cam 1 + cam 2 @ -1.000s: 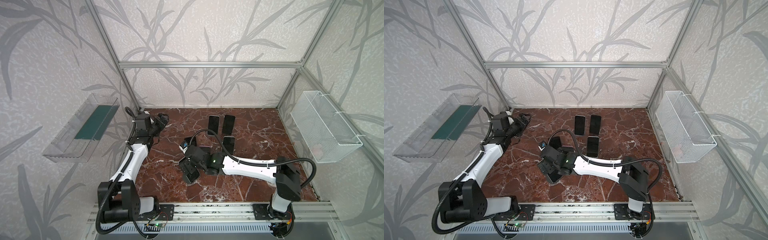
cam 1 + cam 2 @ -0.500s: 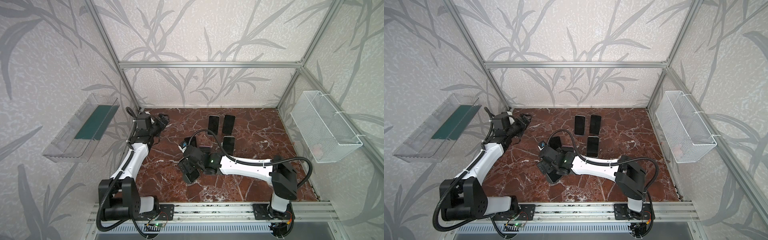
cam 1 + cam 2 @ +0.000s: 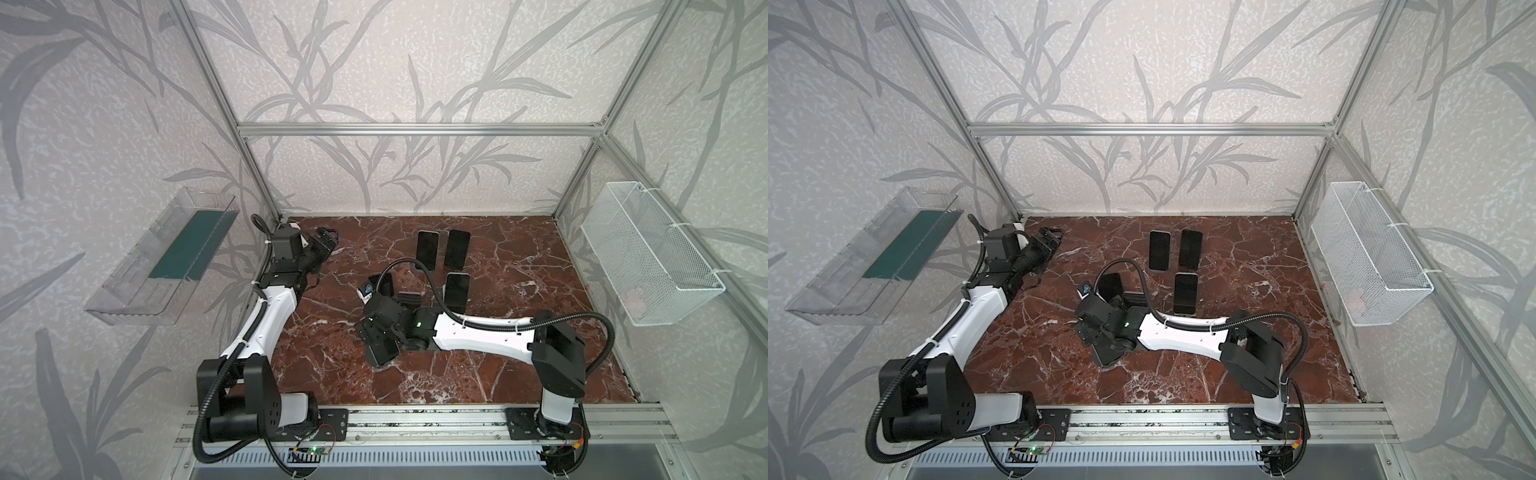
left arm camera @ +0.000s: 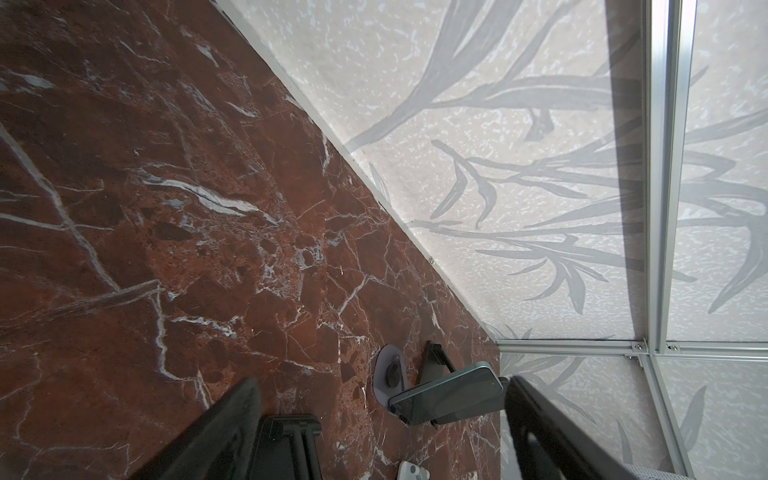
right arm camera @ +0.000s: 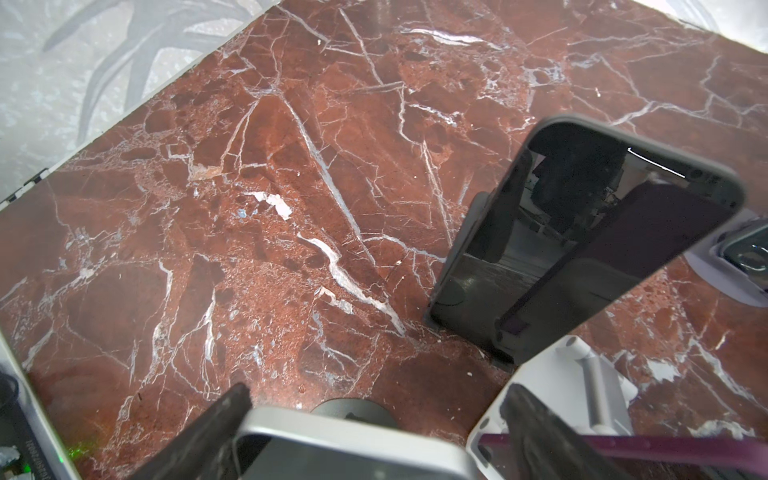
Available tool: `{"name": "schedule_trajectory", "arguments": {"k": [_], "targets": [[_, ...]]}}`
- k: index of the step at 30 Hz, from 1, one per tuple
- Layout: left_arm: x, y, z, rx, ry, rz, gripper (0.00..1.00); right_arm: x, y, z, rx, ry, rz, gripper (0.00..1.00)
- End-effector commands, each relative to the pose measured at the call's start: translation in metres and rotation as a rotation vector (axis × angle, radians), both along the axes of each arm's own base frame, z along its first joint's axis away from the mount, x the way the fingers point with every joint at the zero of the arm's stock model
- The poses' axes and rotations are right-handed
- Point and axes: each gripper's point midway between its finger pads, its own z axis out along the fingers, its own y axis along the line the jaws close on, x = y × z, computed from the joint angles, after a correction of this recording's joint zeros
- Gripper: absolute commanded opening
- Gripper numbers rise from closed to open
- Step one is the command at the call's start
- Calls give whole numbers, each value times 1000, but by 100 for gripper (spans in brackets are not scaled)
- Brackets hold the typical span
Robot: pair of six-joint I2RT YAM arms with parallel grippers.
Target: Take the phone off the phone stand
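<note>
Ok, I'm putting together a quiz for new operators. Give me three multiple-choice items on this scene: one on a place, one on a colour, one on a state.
1. The basket hangs:
A) at the right arm's side
B) at the left arm's side
C) at the back, in the middle

2. The table is:
A) green
B) red-brown marble
C) white

3. The left gripper has its jaws:
A) shut on a phone
B) shut on nothing
C) open, gripping nothing

Answers:
1 A: both top views show it mounted on the right, beside the right arm.
2 B: every view shows red-brown stone with pale veins.
3 C: the left wrist view shows the jaws wide apart with nothing gripped.
</note>
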Motion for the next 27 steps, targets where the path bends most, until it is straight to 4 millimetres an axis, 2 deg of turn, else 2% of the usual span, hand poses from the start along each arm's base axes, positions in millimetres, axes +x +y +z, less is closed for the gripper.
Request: {"name": "schedule_trajectory", "arguments": {"k": [1,7,17,23,27], "targets": [[0,3,10,-21,-29,10,92,2,6,4,23,-17,-8,91],[1,5,8,-36,-25,13,92,-4,11,3,43,5,11,90],[2,4,6,-51,-25,11,92,-4,-6,-3,30,-19,-122,94],[1,5,8,-46,-30,16,92,-5,-8,-3,58,-30,-170,89],[0,5,9,-43,-34,18,92,-5,-7,-3,79,-28,-168,81]]}}
